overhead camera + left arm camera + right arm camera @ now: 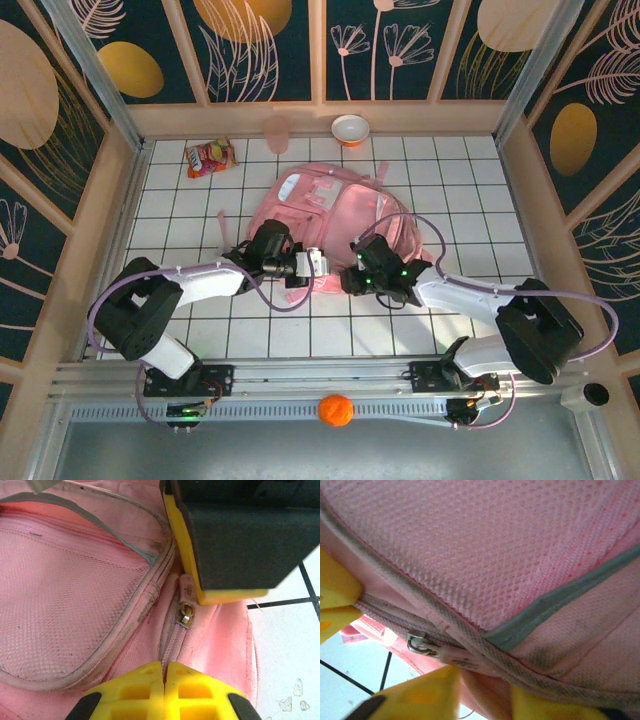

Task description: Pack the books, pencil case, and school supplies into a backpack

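The pink backpack (330, 215) lies flat on the tiled table. At its near edge my left gripper (312, 264) is shut, its yellow fingertips (150, 676) pinching the closed zip seam of the backpack (75, 595) just below the metal zip slider (186, 615). My right gripper (352, 276) faces it from the right. Its yellow fingers (420, 695) stand close on either side of a pink fold and the zip pull tab (455, 657), next to the slider (420, 644). The books, pencil case and school supplies are out of view.
A red-and-yellow snack packet (209, 157) lies at the far left. A pink cup (276, 133) and an orange-and-white bowl (350, 129) stand by the back wall. An orange ball (335, 410) sits on the front rail. Wooden walls enclose the table.
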